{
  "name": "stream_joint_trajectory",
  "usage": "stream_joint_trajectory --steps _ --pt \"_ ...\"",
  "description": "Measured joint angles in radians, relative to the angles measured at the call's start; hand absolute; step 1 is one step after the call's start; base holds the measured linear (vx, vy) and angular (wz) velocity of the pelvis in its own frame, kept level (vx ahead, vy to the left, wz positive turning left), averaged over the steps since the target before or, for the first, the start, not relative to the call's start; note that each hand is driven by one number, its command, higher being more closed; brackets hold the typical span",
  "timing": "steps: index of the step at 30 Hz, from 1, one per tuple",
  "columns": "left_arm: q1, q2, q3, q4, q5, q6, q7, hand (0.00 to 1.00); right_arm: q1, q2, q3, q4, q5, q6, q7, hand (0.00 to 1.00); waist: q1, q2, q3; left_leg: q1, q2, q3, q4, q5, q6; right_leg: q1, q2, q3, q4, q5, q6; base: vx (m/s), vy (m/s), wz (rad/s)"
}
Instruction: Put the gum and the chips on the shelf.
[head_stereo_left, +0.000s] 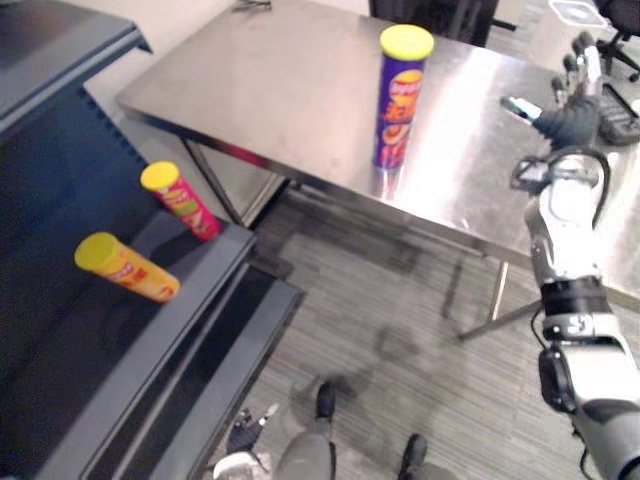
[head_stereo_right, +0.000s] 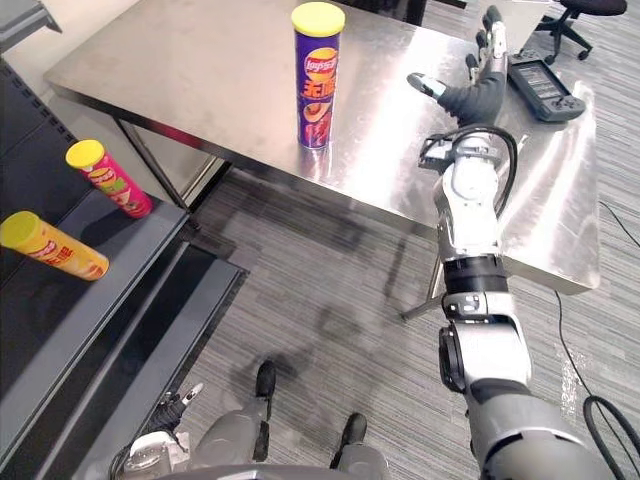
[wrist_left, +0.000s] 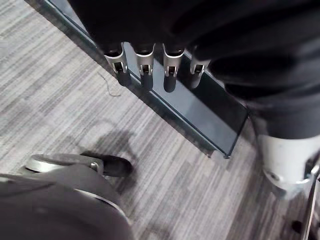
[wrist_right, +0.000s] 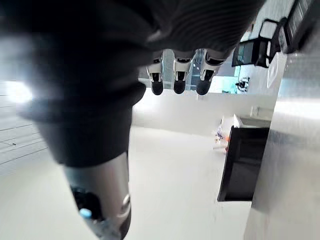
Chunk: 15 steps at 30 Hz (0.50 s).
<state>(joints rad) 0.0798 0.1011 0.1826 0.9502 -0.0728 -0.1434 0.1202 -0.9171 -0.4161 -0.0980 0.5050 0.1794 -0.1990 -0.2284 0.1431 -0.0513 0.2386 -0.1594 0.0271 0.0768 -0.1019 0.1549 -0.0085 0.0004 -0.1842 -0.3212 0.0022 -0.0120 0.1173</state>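
A purple chips can (head_stereo_left: 404, 95) with a yellow lid stands upright on the steel table (head_stereo_left: 270, 90), near its front edge. On the dark shelf (head_stereo_left: 170, 330) to the left stand two cans upright: a red one (head_stereo_left: 182, 202) and a yellow one (head_stereo_left: 127, 267). My right hand (head_stereo_right: 478, 85) is raised over the table to the right of the purple can, apart from it, open with its fingers straight and thumb spread, holding nothing. My left hand (wrist_left: 145, 70) hangs low over the floor by the shelf's foot, open and holding nothing.
A black handheld device (head_stereo_right: 540, 85) lies on the table behind my right hand. A clear lid (head_stereo_left: 578, 12) sits at the table's far side, with an office chair (head_stereo_right: 580, 12) beyond. A lower shelf board (wrist_left: 200, 112) juts over the grey carpet.
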Motion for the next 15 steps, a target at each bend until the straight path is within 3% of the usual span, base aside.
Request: stream_joint_trajectory --steps 15 --pt "-0.017 0.003 0.011 0.03 -0.002 0.002 0.019 0.0 -0.078 0.039 0.097 0.104 0.027 0.047 0.045 0.0 0.024 -0.006 0.023 -0.01 0.023 -0.01 0.0 0.012 -0.013 0.001 0.025 -0.009 -0.009 -0.001 -0.001 0.0 0.003 0.02"
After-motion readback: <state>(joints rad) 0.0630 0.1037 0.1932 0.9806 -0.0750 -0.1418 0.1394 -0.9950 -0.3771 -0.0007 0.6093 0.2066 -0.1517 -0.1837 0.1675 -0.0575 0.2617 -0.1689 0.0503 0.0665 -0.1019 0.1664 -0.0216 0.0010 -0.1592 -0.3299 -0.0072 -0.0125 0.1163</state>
